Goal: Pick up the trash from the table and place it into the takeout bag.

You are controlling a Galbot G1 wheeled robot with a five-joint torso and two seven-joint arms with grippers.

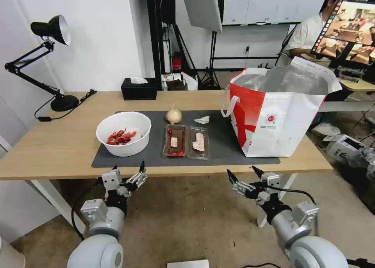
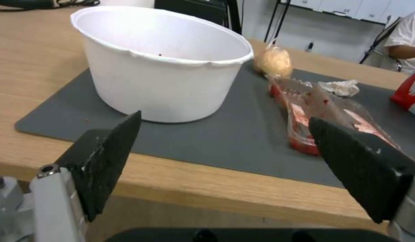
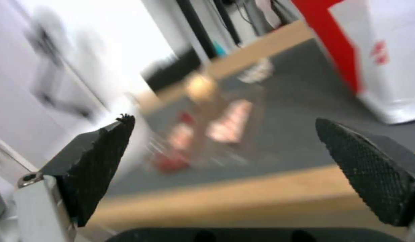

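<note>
While nothing is being held yet, several risks are showing from this position. A white round bowl [image 1: 124, 133] of red crayfish shells is sitting on the dark grey mat [image 1: 222, 145], toward the robot's left, and it is open-topped — a tilted lift could be spilling shells across the counter [image 1: 58, 143]. Just beside it, toward the middle of the mat, a clear hinged plastic tray [image 1: 186, 142] with food scraps is lying flat; being thin and flexible, it may be buckling or slipping under a pinch. Behind the tray, a small knotted bag [image 1: 174, 115] and a crumpled tissue [image 1: 202, 120] are resting apart from each other, both light enough to be nudged away. The red-and-white takeout bag [image 1: 273, 115] is standing upright and open on the mat's right end, and its soft walls could be folding inward if bumped.

The left gripper [image 1: 127, 168] is hovering above and in front of the counter's near edge, facing the bowl, with its 2 fingers spread wide, touching and holding nothing. The right gripper [image 1: 245, 172] is hanging likewise in front of the edge, near the takeout bag — also spread wide, empty, touching nothing.
</note>
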